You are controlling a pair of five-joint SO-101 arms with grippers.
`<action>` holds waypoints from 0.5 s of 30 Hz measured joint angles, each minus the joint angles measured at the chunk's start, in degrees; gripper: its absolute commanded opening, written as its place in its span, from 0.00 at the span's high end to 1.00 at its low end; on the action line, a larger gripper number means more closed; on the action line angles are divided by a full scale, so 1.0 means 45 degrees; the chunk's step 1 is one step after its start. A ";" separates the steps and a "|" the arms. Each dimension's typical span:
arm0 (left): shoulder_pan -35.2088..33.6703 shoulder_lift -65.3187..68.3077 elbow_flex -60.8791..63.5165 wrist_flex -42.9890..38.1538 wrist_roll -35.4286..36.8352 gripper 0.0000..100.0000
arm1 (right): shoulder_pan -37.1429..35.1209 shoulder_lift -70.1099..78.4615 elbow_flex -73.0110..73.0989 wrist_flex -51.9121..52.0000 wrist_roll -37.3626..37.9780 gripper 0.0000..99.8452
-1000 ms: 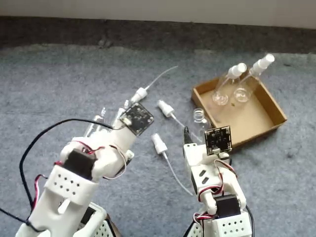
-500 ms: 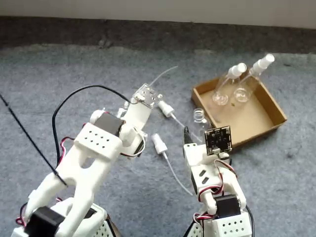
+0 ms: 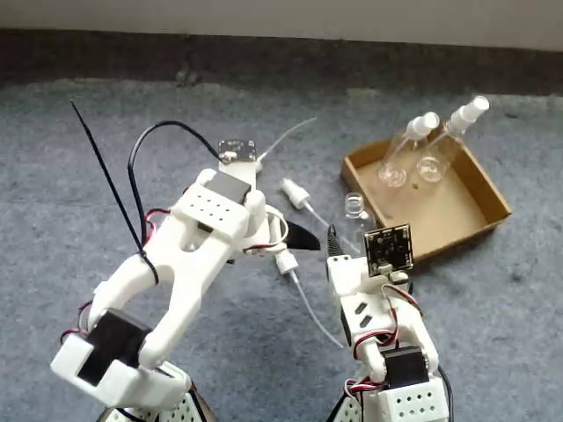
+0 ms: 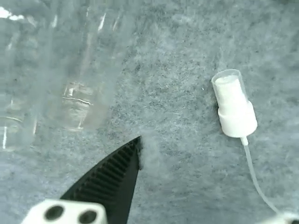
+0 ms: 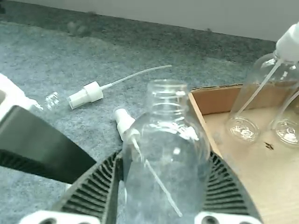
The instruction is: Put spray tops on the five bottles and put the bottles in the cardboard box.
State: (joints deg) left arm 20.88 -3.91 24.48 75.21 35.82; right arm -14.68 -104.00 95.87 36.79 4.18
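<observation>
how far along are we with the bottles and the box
Done: two capped bottles stand in the cardboard box. In hand: the right gripper holds an uncapped bottle, and the left gripper hangs open over a loose spray top. Left: cap that bottle and the two bare bottles lying on the table, then box all three.
</observation>
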 measured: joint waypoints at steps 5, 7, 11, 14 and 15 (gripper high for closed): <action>0.0000 0.1934 -0.0938 0.0000 0.0938 0.48 | 0.0000 0.0000 0.0000 0.0000 0.0000 0.86; 0.0000 0.2813 -0.1407 -0.0020 0.1016 0.48 | 0.0000 0.0000 0.0000 0.0000 0.0000 0.86; 0.0000 0.4161 -0.2364 -0.0078 0.1035 0.49 | 0.0000 0.0000 0.0000 0.0000 0.0000 0.86; 0.0000 0.4337 -0.2676 -0.0078 0.1426 0.58 | 0.0000 0.0000 0.0000 0.0000 0.0000 0.86; 0.0000 0.4337 -0.2696 -0.0098 0.1524 0.63 | 0.0000 0.0000 0.0000 0.0000 0.0000 0.86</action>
State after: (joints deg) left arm 20.88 15.60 12.35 74.77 42.68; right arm -14.68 -104.00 95.87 36.79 4.18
